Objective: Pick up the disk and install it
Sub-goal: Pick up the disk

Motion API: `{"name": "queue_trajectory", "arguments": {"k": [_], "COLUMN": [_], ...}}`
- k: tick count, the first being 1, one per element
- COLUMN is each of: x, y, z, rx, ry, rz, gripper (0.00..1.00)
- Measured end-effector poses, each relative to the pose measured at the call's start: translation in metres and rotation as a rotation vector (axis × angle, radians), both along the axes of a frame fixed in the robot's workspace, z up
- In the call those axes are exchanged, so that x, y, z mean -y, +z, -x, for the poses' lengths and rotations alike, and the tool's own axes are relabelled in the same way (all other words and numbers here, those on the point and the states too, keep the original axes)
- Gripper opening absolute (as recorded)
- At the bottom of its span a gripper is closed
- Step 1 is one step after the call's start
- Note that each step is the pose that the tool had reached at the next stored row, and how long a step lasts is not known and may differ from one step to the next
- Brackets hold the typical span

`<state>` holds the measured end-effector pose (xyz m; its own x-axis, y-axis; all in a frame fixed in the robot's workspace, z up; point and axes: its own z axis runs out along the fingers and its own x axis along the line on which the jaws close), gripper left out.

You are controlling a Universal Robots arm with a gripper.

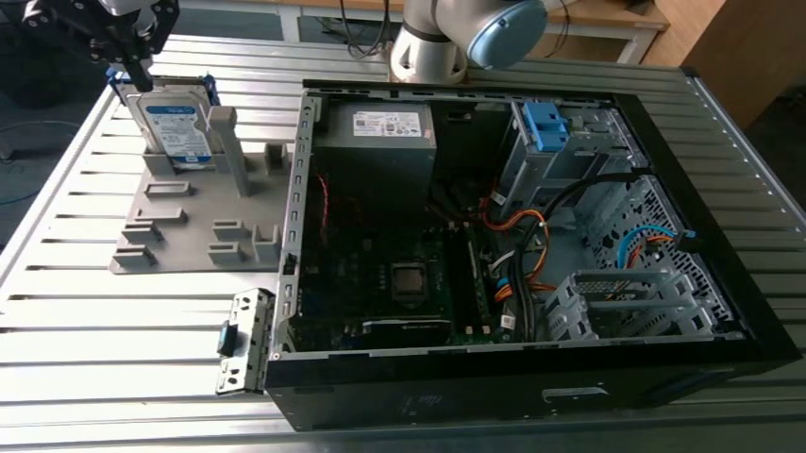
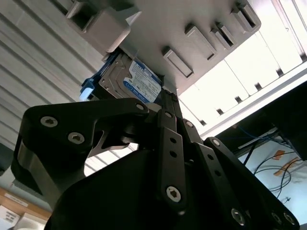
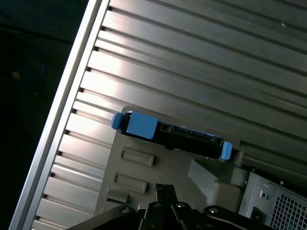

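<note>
Standing disk (image 1: 170, 130) in grey holder (image 1: 176, 236), hand (image 1: 132, 75) above

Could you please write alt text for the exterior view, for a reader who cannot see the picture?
The disk stands upright in a grey holder on a slatted metal table, at the exterior view's left, with the robot's hand at its top edge. To the exterior view's right lies an open computer case, with a board and cables inside.

I work in a robotics lab or workshop: my arm's base (image 1: 435, 47) stands on a slotted aluminium table (image 1: 101, 359), with an opened computer case (image 1: 504, 401) and the disk (image 1: 174, 130) standing in a grey fixture (image 1: 189, 222).
</note>
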<state>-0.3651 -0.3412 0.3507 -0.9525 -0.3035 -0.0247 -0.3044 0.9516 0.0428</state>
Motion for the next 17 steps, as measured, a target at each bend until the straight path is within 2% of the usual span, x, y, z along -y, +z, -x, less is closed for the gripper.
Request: {"name": "queue_trajectory", "arguments": {"k": [17], "x": [0.0000], "y": [0.0000], "z": [0.0000], "rx": [0.0000], "ry": [0.139], "rz": [0.0001], "gripper": [0.11]}}
